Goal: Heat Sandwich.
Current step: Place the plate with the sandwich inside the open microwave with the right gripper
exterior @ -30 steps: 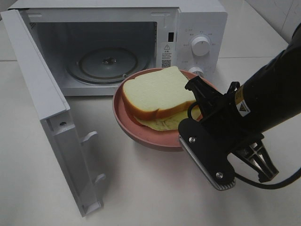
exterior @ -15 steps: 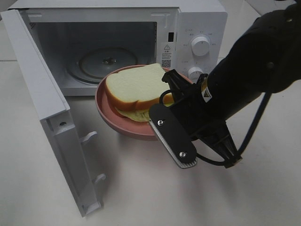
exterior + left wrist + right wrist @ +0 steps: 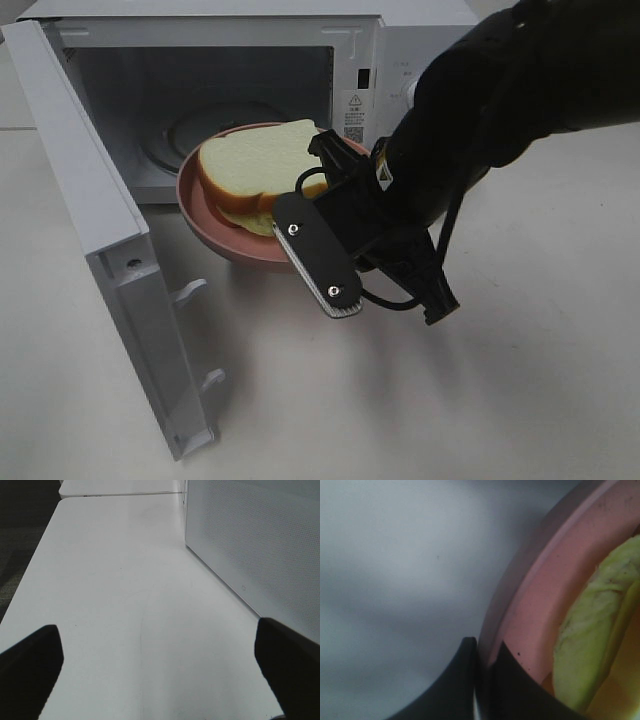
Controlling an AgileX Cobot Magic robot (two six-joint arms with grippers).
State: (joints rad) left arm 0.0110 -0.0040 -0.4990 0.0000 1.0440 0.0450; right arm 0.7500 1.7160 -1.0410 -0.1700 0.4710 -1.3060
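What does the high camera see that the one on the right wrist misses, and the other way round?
Only the high view shows the microwave, its open door and the bread top of the sandwich. Only the right wrist view shows, close up, the rim of the pink plate pinched between the dark tips of the right tool. Both show the pink plate, the green-yellow filling and the right tool gripping the plate.

The right end effector (image 3: 483, 652) has its two dark fingers (image 3: 450, 690) pinched together on the rim of the pink plate (image 3: 520, 605), one on each side of the rim. Behind it, the black right arm (image 3: 500, 90) slopes down from above, and a cable (image 3: 400, 300) loops under the wrist. The left end effector (image 3: 160, 670) has its fingers spread wide apart.
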